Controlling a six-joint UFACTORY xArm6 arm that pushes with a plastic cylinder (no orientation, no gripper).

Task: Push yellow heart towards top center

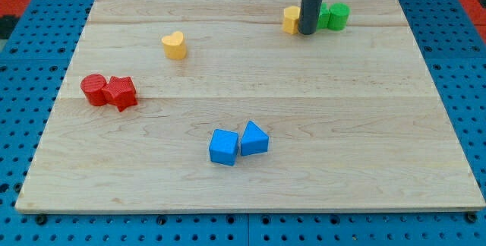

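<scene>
The wooden surface carries the yellow heart at upper left. My tip stands between a yellow block and green blocks; there are no fingers. Leaving carelessly could scatter those neighbours.

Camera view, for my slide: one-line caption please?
My tip rests between a yellow block and green blocks at the wooden board's top; yellow heart sits apart, left.

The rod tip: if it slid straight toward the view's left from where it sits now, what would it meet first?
My tip would almost at once meet the yellow block right beside it, seemingly touching. The yellow heart lies farther left and lower, probably off that line, though depth is unclear.
</scene>
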